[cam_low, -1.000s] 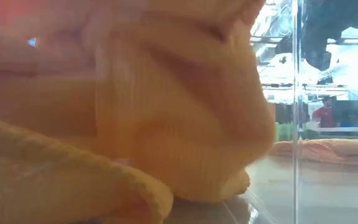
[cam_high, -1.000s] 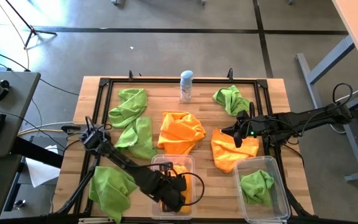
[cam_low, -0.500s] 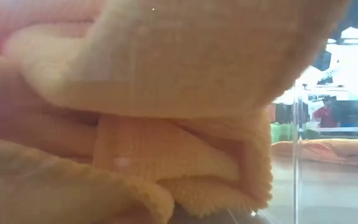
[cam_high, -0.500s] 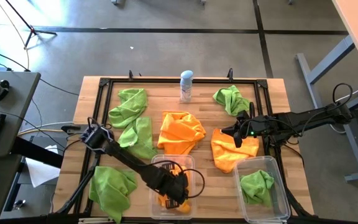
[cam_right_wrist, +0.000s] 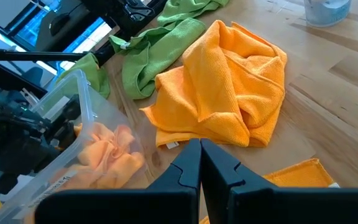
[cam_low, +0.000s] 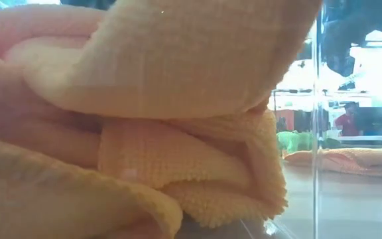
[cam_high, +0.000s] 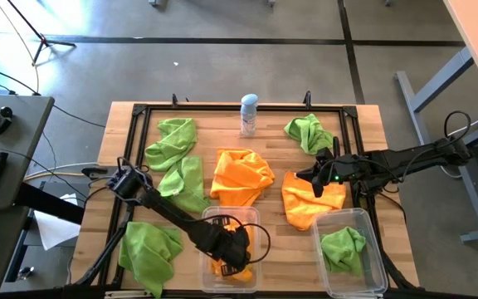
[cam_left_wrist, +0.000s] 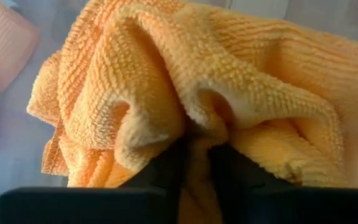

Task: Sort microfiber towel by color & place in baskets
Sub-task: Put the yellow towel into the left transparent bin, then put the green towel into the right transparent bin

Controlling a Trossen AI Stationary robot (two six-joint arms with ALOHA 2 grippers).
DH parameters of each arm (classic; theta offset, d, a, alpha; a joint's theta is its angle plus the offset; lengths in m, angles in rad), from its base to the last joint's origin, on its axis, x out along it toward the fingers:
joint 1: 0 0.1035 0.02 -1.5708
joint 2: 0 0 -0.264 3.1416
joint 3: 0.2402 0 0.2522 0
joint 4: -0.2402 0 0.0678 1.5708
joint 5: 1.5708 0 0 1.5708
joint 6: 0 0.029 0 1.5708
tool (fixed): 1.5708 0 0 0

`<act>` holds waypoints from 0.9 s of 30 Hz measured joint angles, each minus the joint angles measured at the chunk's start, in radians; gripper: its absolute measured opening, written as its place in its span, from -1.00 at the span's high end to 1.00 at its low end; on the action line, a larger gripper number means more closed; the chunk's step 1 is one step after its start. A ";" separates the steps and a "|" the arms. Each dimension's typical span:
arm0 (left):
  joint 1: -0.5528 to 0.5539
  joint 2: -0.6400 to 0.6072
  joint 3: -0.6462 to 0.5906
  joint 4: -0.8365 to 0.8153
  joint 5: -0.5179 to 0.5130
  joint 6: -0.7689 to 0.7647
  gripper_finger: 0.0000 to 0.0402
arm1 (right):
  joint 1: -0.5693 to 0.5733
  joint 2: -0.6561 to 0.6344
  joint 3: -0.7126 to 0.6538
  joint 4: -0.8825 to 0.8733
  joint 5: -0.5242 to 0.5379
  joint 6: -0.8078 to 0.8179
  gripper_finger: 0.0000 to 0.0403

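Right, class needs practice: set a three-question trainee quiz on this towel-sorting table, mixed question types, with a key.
1. True or false: the right basket holds a green towel.
2. Multiple choice: the left gripper is
A. over the spray can
B. down in the left basket, at an orange towel
C. off the table
3. Fill in: outside the baskets, the table holds ___ orange towels and four green ones.

Key: 1 true; 2 B; 3 two. The right gripper waits shut above the orange towel nearest the right basket.
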 joint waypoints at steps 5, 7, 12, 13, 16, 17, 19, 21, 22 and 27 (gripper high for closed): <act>0.005 0.000 0.029 -0.008 0.050 0.010 0.40 | 0.000 0.000 0.000 -0.002 0.000 0.001 1.00; 0.003 -0.005 0.051 -0.012 0.058 0.013 0.34 | 0.000 0.000 0.000 -0.002 0.000 0.002 1.00; 0.003 -0.038 0.120 -0.063 0.057 0.020 0.29 | 0.000 0.000 0.000 0.002 0.001 0.003 1.00; 0.003 -0.051 0.132 -0.073 0.055 0.021 0.29 | 0.000 0.000 0.000 0.002 0.000 0.003 1.00; 0.003 -0.090 0.154 -0.108 0.052 0.021 0.29 | 0.000 0.001 0.001 0.005 0.000 0.011 1.00; 0.003 -0.105 0.158 -0.112 0.050 0.022 0.29 | 0.000 0.002 0.001 0.001 0.001 0.019 1.00; 0.003 -0.138 0.159 -0.123 0.048 0.014 0.29 | 0.000 0.002 0.001 0.003 0.001 0.022 1.00; 0.003 -0.170 0.161 -0.123 0.046 -0.005 0.29 | 0.000 0.002 0.001 0.003 0.001 0.022 1.00; 0.003 -0.185 0.161 -0.128 0.046 -0.012 0.29 | 0.000 0.002 0.001 0.004 0.001 0.022 1.00; 0.001 -0.248 0.160 -0.130 0.037 -0.024 0.29 | 0.000 0.002 0.001 0.003 0.001 0.022 1.00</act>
